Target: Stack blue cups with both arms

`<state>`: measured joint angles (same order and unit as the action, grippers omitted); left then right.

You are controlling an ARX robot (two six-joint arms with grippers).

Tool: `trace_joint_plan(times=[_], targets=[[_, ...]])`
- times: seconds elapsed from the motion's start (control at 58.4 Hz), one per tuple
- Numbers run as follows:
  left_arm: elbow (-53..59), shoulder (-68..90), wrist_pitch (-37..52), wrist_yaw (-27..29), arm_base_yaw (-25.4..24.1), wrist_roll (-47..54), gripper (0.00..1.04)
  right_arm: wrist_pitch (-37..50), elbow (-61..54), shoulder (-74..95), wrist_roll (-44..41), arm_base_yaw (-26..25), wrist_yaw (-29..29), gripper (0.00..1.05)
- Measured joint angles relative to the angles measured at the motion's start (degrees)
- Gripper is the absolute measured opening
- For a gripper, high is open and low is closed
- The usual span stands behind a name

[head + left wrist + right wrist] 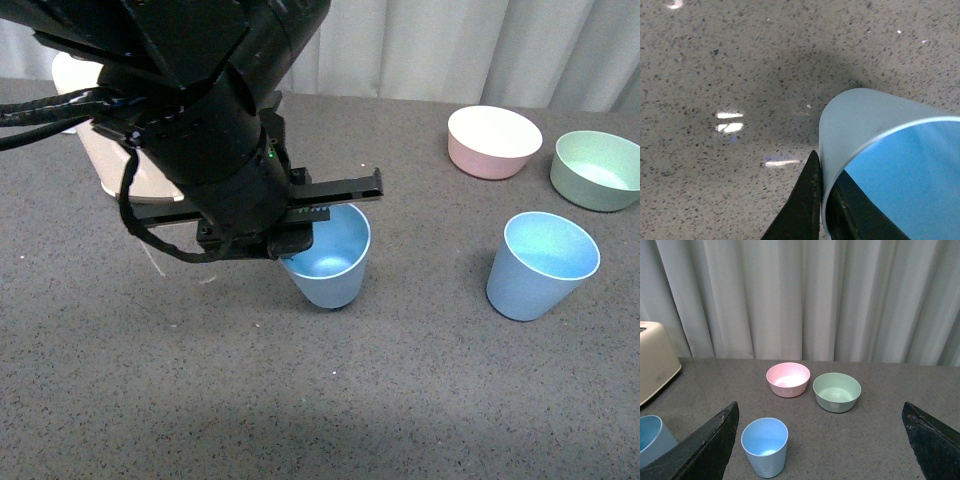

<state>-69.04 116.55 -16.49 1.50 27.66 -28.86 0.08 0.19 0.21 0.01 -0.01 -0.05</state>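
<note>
Pinching blue cup (pixel 860 125) rim, left claw (pixel 826 215)

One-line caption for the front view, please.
Left end effector pinches the rim of the left blue cup; right blue cup stands free near the pink bowl and green bowl.

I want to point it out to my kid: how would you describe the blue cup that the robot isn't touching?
On the grey table, find the pink bowl and green bowl at the far right. Just in front of them stands a light blue cup. Unlike its twin further left, whose rim the left end effector pinches, it stands alone.
</note>
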Motion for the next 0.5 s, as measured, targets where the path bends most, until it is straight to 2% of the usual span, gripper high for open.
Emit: trace_joint_plan(times=[0.496], targets=[[-4.3,3.7,-3.3,1.8,1.4,-1.0,0.04,0.0,0.0,0.0,0.0,0.0,0.0,0.95]])
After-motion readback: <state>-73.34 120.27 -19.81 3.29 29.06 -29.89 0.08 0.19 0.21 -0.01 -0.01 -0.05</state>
